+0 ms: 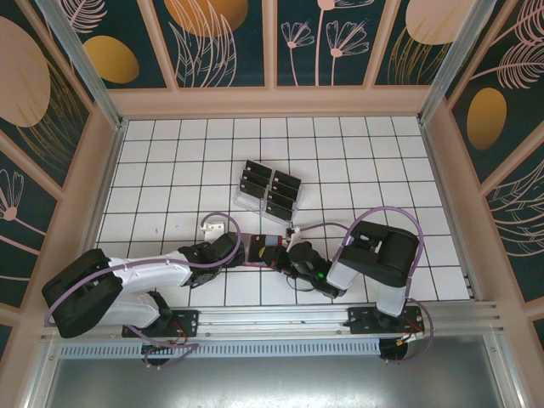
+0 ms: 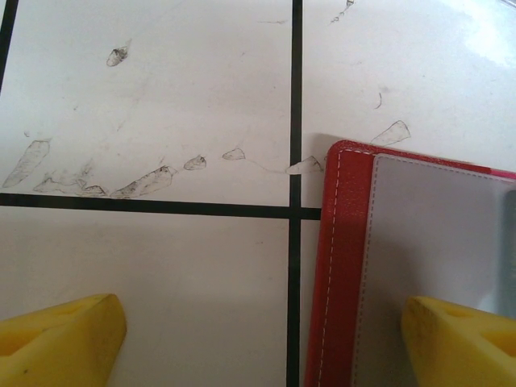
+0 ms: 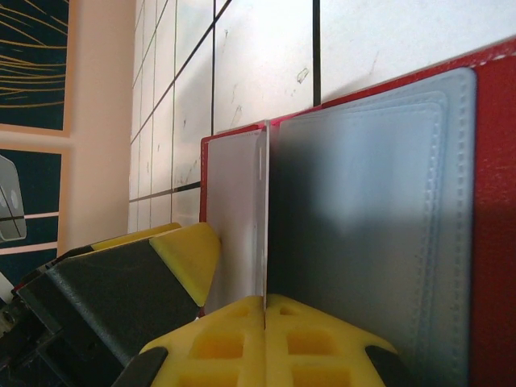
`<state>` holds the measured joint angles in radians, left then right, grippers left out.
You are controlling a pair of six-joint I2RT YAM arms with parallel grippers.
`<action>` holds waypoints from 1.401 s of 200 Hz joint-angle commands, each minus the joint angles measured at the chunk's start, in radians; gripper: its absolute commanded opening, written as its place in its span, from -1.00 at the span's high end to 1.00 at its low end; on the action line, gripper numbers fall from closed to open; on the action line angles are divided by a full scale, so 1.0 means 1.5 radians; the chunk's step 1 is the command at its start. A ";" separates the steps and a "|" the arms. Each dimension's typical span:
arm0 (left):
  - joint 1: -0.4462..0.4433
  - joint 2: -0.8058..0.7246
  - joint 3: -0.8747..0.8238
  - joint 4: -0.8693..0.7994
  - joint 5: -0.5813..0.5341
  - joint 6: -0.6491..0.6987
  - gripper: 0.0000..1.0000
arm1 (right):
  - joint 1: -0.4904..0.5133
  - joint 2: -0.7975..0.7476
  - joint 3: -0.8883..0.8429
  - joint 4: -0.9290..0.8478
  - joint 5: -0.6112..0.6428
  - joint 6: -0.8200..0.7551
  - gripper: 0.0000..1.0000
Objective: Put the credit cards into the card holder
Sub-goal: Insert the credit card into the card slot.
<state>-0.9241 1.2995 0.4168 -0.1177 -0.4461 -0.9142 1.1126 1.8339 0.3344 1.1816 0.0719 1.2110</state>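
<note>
The red card holder (image 1: 261,249) lies open on the white tiled table between both grippers, grey-blue pockets up (image 3: 363,226). My right gripper (image 3: 264,300) is shut on a thin credit card (image 3: 264,218), seen edge-on and held nearly flat over the wallet. My left gripper (image 2: 264,322) is open and straddles the wallet's red edge (image 2: 339,266). Its right finger (image 2: 459,343) rests on the grey inner panel and its left finger (image 2: 60,343) on bare tile. In the top view the left gripper (image 1: 238,251) and right gripper (image 1: 285,253) nearly meet.
A clear slotted rack (image 1: 269,189) with several more dark cards stands just behind the wallet. Peach-framed walls (image 1: 110,161) close in the table on three sides, and an aluminium rail (image 1: 280,319) runs along the near edge.
</note>
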 commanded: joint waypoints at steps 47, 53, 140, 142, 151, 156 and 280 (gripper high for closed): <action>-0.001 0.001 -0.026 -0.042 0.012 -0.004 -0.79 | -0.003 0.043 0.020 -0.059 -0.008 -0.019 1.00; -0.001 0.001 -0.024 -0.042 0.012 -0.003 -0.79 | -0.003 0.044 0.021 -0.059 -0.010 -0.019 1.00; 0.000 -0.040 0.000 -0.060 -0.006 -0.027 -0.85 | -0.027 -0.061 0.018 -0.177 -0.026 -0.067 0.28; 0.000 -0.041 0.001 -0.061 -0.007 -0.027 -0.85 | -0.028 -0.065 0.019 -0.183 -0.027 -0.069 0.27; 0.000 -0.045 0.010 -0.068 -0.015 -0.027 -0.86 | -0.031 -0.079 0.023 -0.209 -0.029 -0.079 0.20; 0.000 -0.046 0.015 -0.072 -0.020 -0.027 -0.87 | -0.033 -0.086 0.027 -0.224 -0.031 -0.085 0.16; 0.023 -0.065 -0.008 -0.075 -0.028 -0.043 -0.90 | -0.036 -0.148 0.185 -0.607 0.040 -0.219 -0.06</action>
<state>-0.8948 1.2083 0.4438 -0.2134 -0.4911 -0.9459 1.0657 1.6066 0.5545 0.4709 0.0597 0.9649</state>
